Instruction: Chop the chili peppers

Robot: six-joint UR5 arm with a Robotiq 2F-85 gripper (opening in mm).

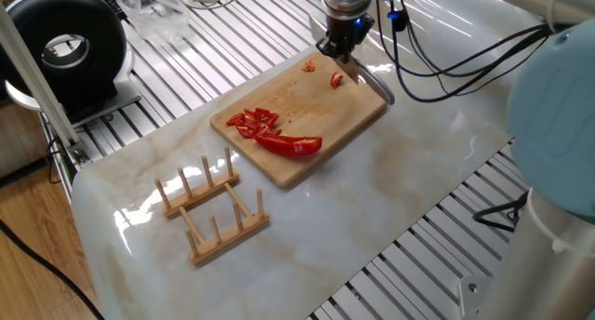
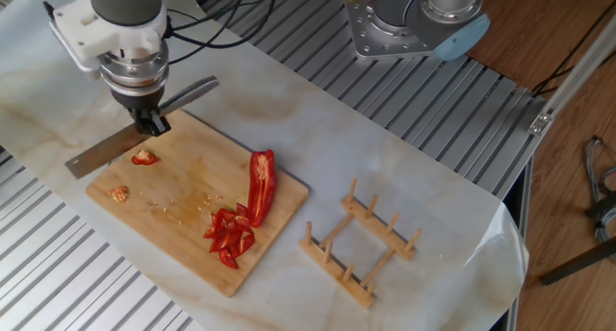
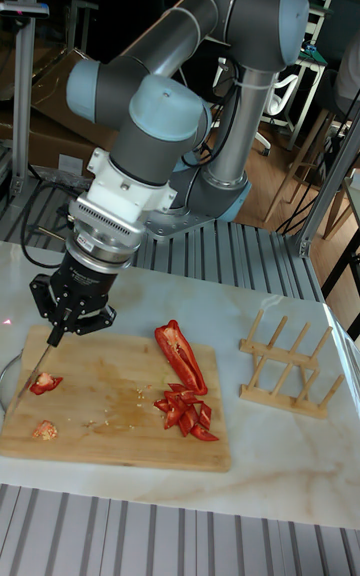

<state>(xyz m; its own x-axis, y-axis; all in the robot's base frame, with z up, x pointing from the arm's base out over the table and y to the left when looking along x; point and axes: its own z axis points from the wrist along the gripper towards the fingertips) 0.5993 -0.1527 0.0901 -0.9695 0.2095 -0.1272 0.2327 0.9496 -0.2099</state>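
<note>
Marble-patterned sheeting covers the slatted metal table (image 2: pixel 404 187), and a wooden cutting board (image 2: pixel 183 191) lies on it. In the other fixed view, the board's centre taken as the clock's hub, the chili peppers sit toward 3 and 4 o'clock: one long glossy red chili half (image 2: pixel 261 185) lies near the right edge, and a pile of small red cut pieces (image 2: pixel 230 234) touches its lower end. Two stray bits rest well apart from them at about 9 and 10 o'clock, a red bit (image 2: pixel 144 158) and a paler bit (image 2: pixel 118 192) near the board's left corner. The gripper (image 2: pixel 151 124) hangs over the board's upper left edge at about 11 o'clock, its fingers pinching a knife (image 2: pixel 106 150) at the join of blade and handle; the flat blade runs down-left along the board's edge, just beside the red bit, and the handle points up-right. A wooden peg rack (image 2: pixel 361 240) stands on the sheeting to the right of the board, apart from it. In the tall fixed view, the grey-and-blue UR5 arm (image 3: pixel 190 56) arches over the board.
</note>
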